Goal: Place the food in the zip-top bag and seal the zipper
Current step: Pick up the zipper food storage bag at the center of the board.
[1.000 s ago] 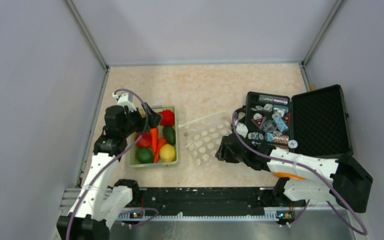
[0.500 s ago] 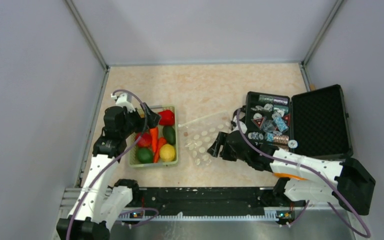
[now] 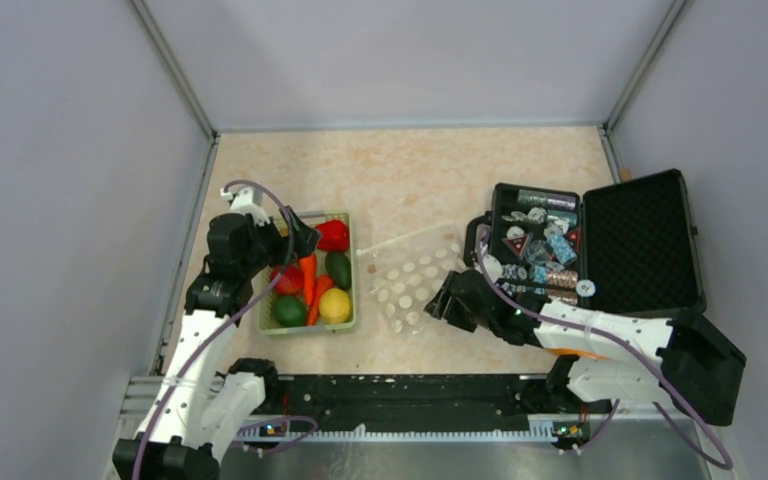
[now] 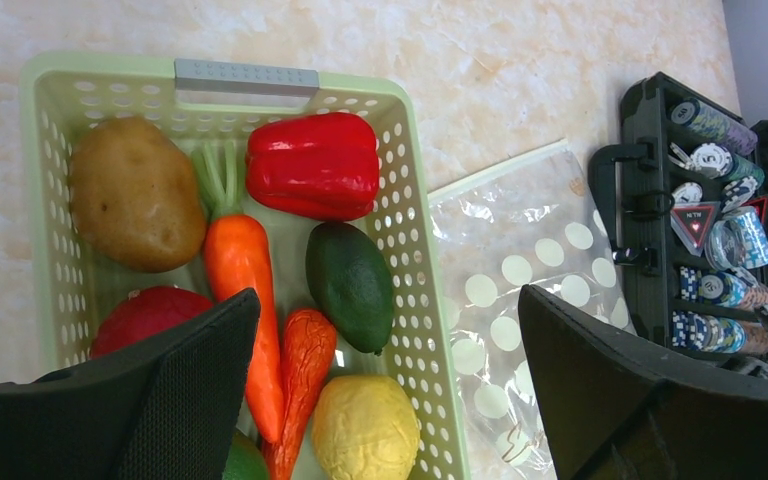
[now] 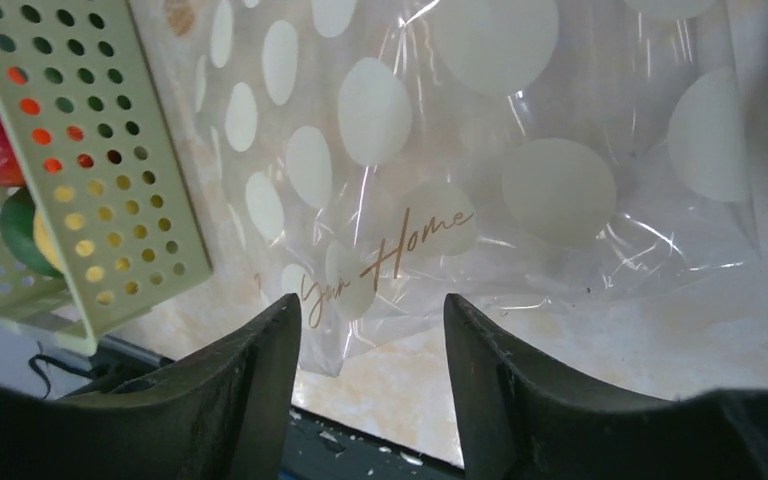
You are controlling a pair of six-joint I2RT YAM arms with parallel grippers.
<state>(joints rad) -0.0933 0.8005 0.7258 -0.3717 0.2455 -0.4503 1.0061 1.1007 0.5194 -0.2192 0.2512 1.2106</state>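
The food lies in a pale green basket point(image 3: 306, 329): red pepper point(image 4: 312, 165), brown potato point(image 4: 135, 193), orange carrots point(image 4: 238, 270), dark green piece point(image 4: 350, 283), yellow piece point(image 4: 365, 428). My left gripper point(image 4: 388, 300) hangs open and empty above the basket's back part, and shows in the top view point(image 3: 295, 236). The clear dotted zip-top bag point(image 3: 412, 280) lies flat right of the basket, its zipper point(image 3: 405, 239) at the far edge. My right gripper point(image 5: 370, 300) is open low over the bag's near corner point(image 5: 360, 225), and shows in the top view point(image 3: 440, 300).
An open black case point(image 3: 640, 240) with shiny packets and chips point(image 3: 540, 250) stands right of the bag, close to my right arm. The basket's wall point(image 5: 90, 180) is just left of the right gripper. The black rail point(image 3: 400, 390) runs along the table's near edge.
My right gripper slid left over the bag's near edge, then drew back a little to the right. The left arm has hardly moved.
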